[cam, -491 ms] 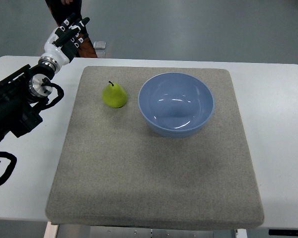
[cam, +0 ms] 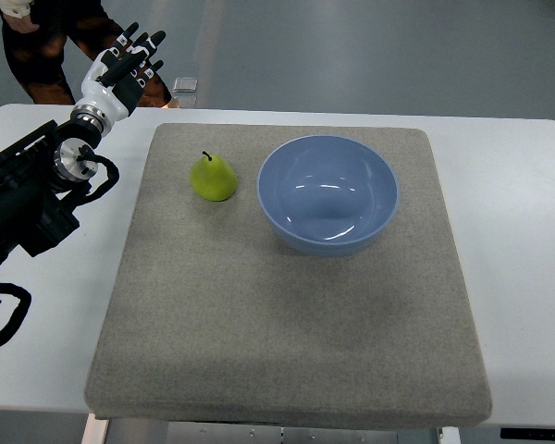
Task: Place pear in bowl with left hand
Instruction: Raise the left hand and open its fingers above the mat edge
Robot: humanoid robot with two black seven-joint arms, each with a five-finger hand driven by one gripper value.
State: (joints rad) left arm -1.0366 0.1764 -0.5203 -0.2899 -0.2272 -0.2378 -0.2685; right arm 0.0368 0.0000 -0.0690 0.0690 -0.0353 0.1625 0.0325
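Green pear (cam: 214,178) beside bowl (cam: 328,194); person (cam: 46,42) cut off by frame

You have one camera only: it looks steeply down from the robot's side, fairly close, over the white tabletop (cam: 518,185) toward the floor beyond its far edge.

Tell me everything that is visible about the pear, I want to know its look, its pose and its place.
The pear is yellow-green with a smooth, slightly glossy skin and a short dark stem at its narrow end. It rests on the grey mat, stem end pointing toward the far edge, just left of the blue bowl and apart from it. Only the mat touches it; the left hand is away from it.
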